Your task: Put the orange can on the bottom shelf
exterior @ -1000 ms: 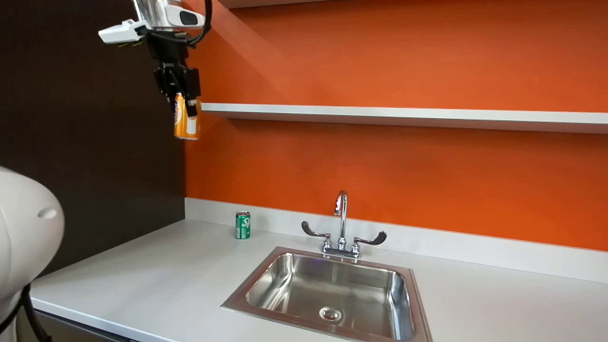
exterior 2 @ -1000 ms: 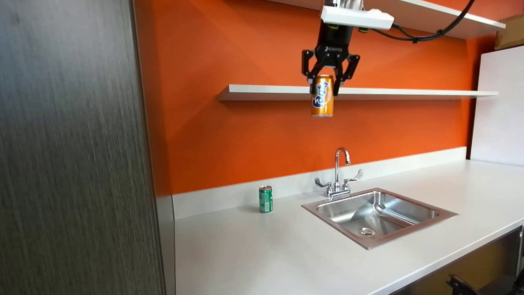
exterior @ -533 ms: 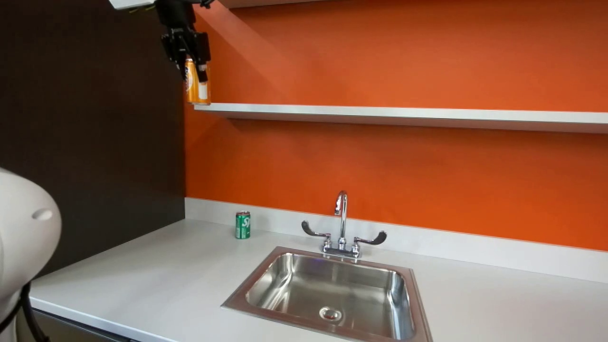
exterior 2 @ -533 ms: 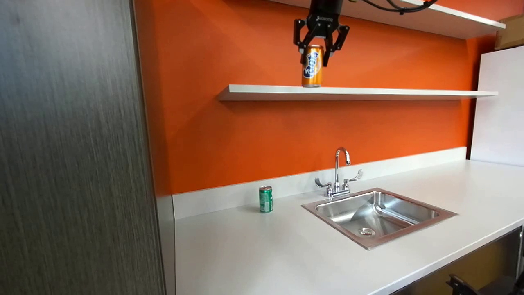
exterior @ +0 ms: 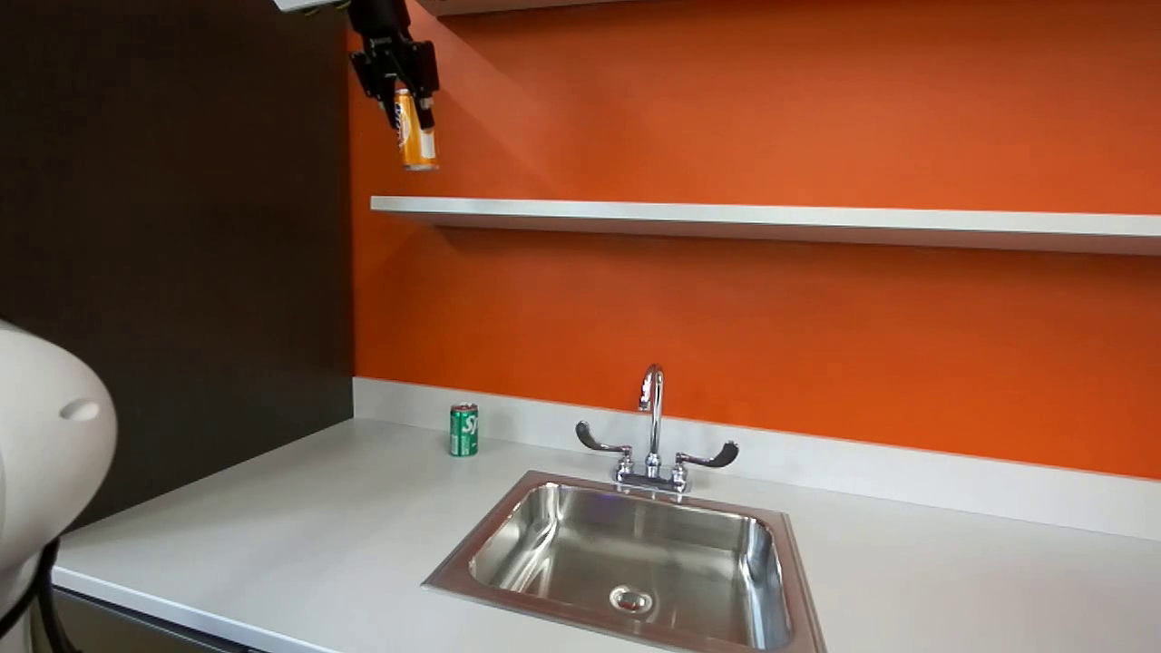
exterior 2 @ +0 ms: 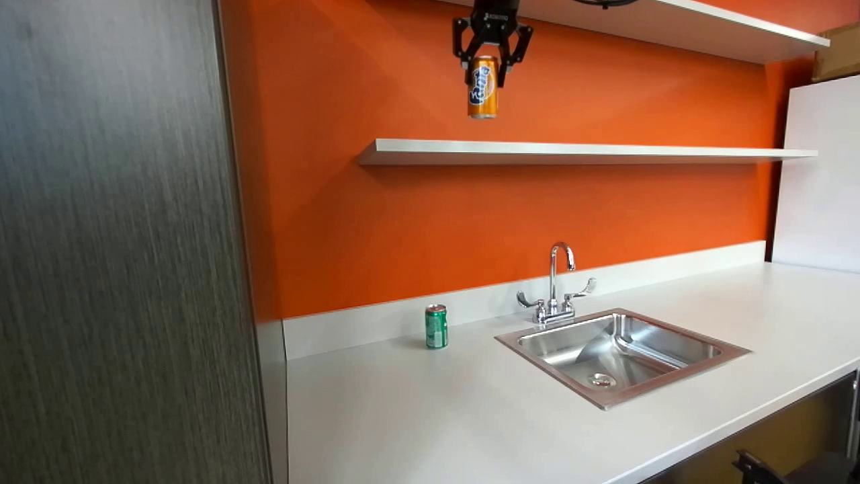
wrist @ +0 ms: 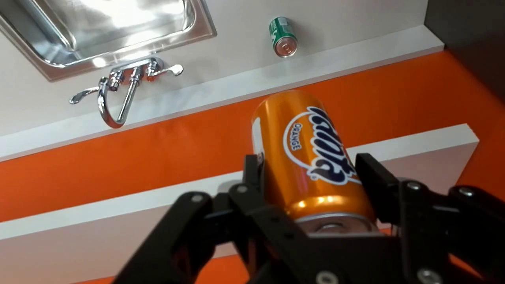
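Observation:
The orange can (exterior: 418, 145) hangs upside-up in my gripper (exterior: 413, 116), slightly tilted in that exterior view. My gripper (exterior 2: 484, 79) is shut on the can's upper part, and the can (exterior 2: 483, 87) appears higher than the bottom shelf (exterior 2: 591, 152). The bottom shelf (exterior: 726, 214) is a long white board on the orange wall. In the wrist view the can (wrist: 300, 150) sits between both fingers (wrist: 309, 165), with the shelf's front edge (wrist: 118, 205) and top behind it. Whether the can is over the shelf or in front of it is hard to tell.
A green can (exterior 2: 436, 327) stands on the counter near the backsplash. A faucet (exterior: 653, 417) and metal sink (exterior 2: 554, 373) are to its right in both exterior views. An upper white shelf (exterior 2: 739, 27) is overhead. A dark panel (exterior: 172, 227) borders the left end.
My gripper has risen with the orange can, from about shelf height to visibly higher. It has shifted right in one exterior picture and left in another. The green can has not moved.

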`<state>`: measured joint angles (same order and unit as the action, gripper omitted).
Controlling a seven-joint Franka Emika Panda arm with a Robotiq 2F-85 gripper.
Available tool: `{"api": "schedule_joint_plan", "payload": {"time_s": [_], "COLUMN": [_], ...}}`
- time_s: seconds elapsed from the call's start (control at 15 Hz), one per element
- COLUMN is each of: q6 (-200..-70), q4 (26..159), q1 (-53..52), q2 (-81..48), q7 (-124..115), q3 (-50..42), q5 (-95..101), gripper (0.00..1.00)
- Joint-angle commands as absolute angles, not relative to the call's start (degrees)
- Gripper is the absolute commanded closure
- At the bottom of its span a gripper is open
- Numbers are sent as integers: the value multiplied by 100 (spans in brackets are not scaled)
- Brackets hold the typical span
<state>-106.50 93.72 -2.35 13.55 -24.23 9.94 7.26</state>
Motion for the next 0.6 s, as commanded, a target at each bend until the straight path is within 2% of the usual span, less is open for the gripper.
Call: {"api": "schedule_joint_plan", "payload": {"time_s": [0.0,0.53], "q6": [-10248,-9879], "q4": [8110,6586], "q1": [-243,-524], "q2": [540,-625], "q7": [-2457,-2438], "q3": [1051,895], "q5": [1028,1099], "gripper": [62,62]}}
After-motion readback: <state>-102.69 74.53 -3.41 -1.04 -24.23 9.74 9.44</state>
